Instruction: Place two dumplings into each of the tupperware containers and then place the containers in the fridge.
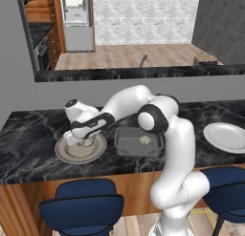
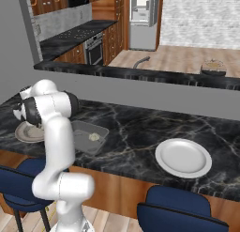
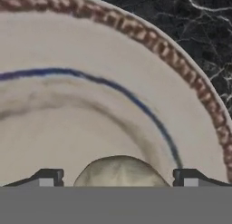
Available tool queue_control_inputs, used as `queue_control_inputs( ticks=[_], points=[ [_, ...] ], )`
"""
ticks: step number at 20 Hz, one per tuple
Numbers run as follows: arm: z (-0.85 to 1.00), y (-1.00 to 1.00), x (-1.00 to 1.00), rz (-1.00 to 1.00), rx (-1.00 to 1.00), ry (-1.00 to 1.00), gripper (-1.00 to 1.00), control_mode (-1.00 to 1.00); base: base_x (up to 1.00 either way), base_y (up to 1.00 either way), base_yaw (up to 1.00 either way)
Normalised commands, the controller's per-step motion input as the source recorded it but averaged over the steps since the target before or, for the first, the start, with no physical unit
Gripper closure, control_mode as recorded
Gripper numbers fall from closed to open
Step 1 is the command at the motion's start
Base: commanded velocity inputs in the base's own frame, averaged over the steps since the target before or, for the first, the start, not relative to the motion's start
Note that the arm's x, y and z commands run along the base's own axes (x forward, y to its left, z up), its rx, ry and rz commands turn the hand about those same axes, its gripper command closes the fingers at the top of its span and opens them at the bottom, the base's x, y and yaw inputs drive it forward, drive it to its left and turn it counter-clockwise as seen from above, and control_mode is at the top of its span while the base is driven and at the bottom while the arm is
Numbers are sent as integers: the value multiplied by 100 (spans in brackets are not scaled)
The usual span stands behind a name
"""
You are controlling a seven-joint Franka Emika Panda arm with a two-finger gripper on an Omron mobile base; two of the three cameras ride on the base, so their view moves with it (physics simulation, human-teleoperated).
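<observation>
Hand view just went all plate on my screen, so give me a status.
Gripper open, low over beige plate, straddling a dumpling. One dumpling already in grey container. Nothing in the way.

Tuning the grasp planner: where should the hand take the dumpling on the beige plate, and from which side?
Across its rounded middle, from straight above. The dumpling is a small smooth dome lying flat on the plate, with no handle or edge to catch, so a side approach would likely hit the plate. The hand is open, one finger on either side of it; probably just lower and close.

The grey band cuts off the dumpling [image 3: 120, 171] lower half; the plate [image 3: 113, 73] runs past the frame edges.
</observation>
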Motion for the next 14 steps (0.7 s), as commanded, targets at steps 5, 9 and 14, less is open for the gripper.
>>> queue_control_inputs(
  ticks=[5,9,14],
  points=[
    [-29,0,2,0,-1,0,-100,-100,0,0,0],
    [-57,-9,-7,0,-4,0,-100,-100,0,0,0],
    [-58,-65,-26,0,-1,0,-100,-100,0,0,0]
  ],
)
